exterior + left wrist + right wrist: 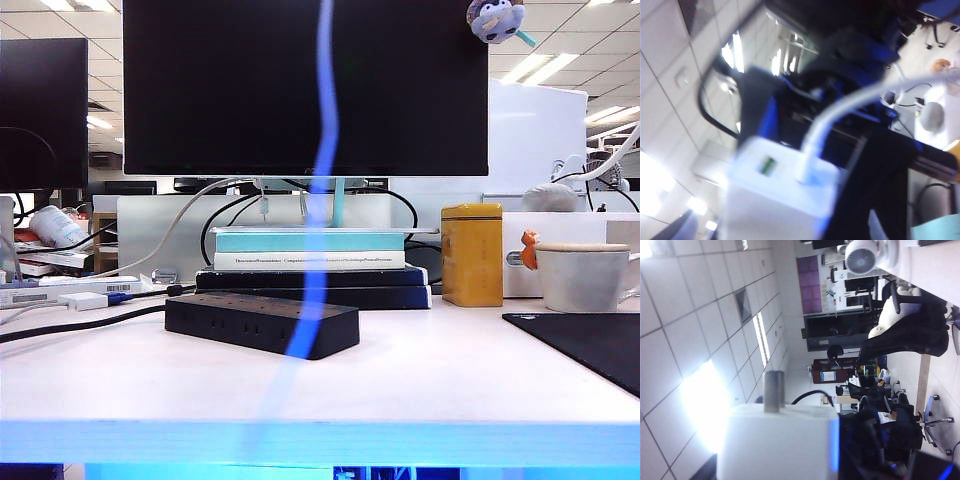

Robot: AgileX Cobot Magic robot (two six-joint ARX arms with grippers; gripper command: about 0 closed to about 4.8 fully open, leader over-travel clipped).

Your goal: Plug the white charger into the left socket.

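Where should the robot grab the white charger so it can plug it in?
Grip the white charger by the flat sides of its boxy body, coming from the side: its metal prong sticks out one end and the cable leaves the other. The right gripper seems to hold it aloft; the left gripper's fingers don't show.

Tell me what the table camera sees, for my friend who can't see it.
A black power strip lies on a white table, nothing plugged in. Behind it, books sit under a dark monitor, with a yellow tin and white cup to the right. A blurry cable hangs in front.
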